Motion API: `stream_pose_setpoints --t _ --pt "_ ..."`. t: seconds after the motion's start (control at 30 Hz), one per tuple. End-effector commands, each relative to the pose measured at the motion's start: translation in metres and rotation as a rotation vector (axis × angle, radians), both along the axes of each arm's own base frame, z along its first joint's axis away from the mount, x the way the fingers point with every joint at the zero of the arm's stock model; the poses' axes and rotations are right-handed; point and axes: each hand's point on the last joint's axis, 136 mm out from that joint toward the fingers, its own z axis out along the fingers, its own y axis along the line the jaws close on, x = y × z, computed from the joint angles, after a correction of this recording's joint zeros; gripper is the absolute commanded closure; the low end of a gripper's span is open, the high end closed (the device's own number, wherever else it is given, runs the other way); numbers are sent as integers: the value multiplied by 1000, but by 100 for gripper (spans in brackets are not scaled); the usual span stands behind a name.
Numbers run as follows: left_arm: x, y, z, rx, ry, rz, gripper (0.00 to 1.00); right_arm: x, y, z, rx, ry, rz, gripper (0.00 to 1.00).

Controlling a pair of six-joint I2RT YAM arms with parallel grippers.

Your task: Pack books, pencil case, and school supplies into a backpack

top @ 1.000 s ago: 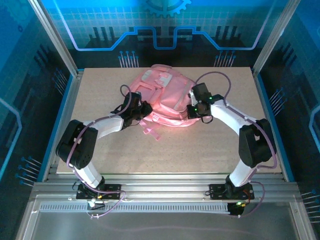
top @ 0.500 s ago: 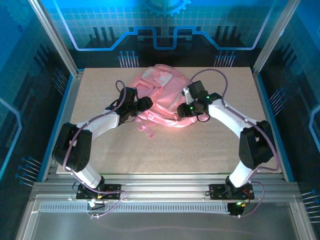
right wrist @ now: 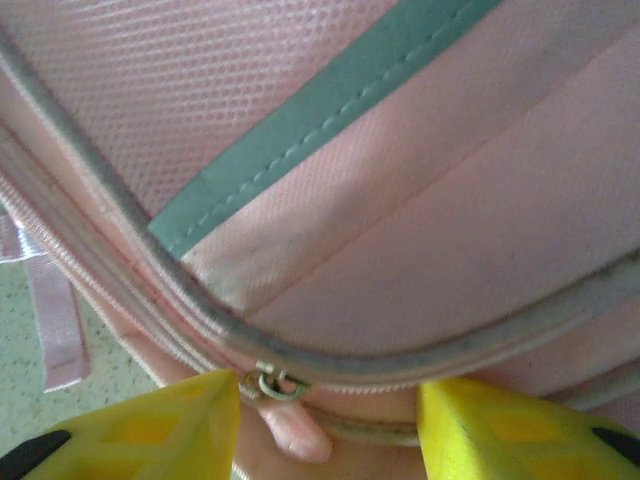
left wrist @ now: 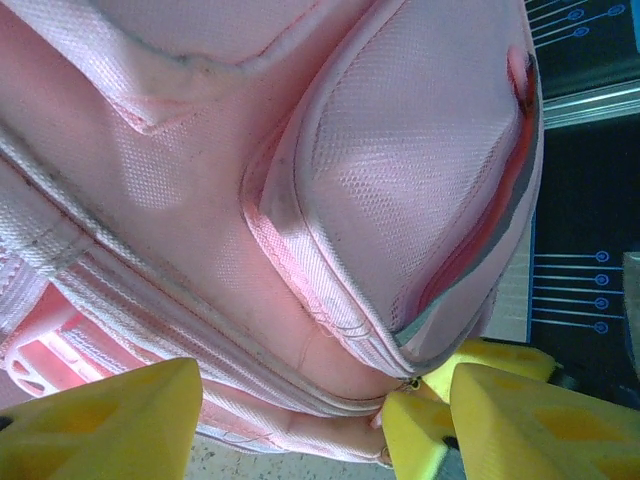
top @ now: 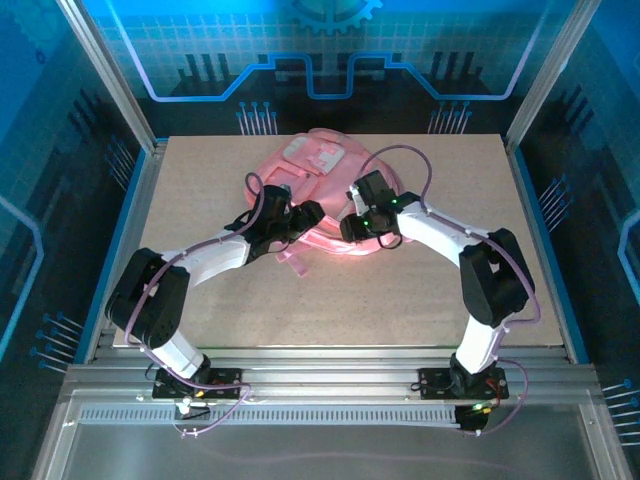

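The pink backpack (top: pixel 318 165) lies flat at the back middle of the table. My left gripper (top: pixel 308 216) is at its near left edge and my right gripper (top: pixel 346 229) at its near right edge, almost meeting. In the left wrist view the left gripper (left wrist: pixel 322 385) stands open, its yellow fingers (left wrist: pixel 110 420) straddling the backpack's (left wrist: pixel 300 200) zipped lower seam. The right gripper (right wrist: pixel 330 392) is open too, with a metal zipper slider (right wrist: pixel 272 383) and its pink pull tab (right wrist: pixel 300 437) between its fingers, untouched. The books, pencil case and school supplies are out of view.
A loose pink strap (top: pixel 297 262) trails from the backpack toward me. The beige table (top: pixel 400 295) is ringed by aluminium frame posts and blue panels. Other yellow fingers (left wrist: pixel 415 432) show close beside the left gripper's right finger.
Both grippers were shut and now stand open. Both arms have swung inward along the backpack's near edge, toward each other.
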Motion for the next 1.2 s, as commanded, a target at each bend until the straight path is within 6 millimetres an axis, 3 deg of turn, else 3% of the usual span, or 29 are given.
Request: stream_pose_setpoints --t 0.0,0.1,0.13,0.2,0.33,0.4,0.5,0.6,0.83,0.9,1.03,1.07,1.17 --pt "4 -5 11 -51 -20 10 33 16 8 -9 -8 -55 -11 54" --pt "5 -6 14 -64 -16 15 33 20 13 -11 -18 -73 -11 76" --pt "5 -7 14 -70 -13 21 32 19 15 -11 -19 -76 2 79" --pt "6 -6 15 -82 -12 36 32 15 18 -11 -23 -70 26 79" --pt "10 -6 15 -85 -20 66 31 6 11 -17 -118 -80 49 69" --pt "13 -8 13 -92 -18 71 30 3 6 -22 -147 -73 43 73" --pt "17 -16 8 -110 6 68 30 0 6 -24 -131 -63 45 87" --pt "20 -25 3 -138 23 68 30 -3 15 -12 -77 -71 61 100" --pt "26 -39 -18 -104 58 68 32 -22 57 36 214 -83 183 100" --pt "28 -41 -24 -107 65 67 41 -29 63 44 266 -83 211 100" --pt "30 -41 -30 -101 50 67 95 -32 52 35 232 -68 197 100" --pt "29 -40 -29 -101 45 65 100 -32 46 29 215 -56 182 100" --pt "26 -40 -25 -100 37 55 100 -28 23 10 137 -30 124 100"
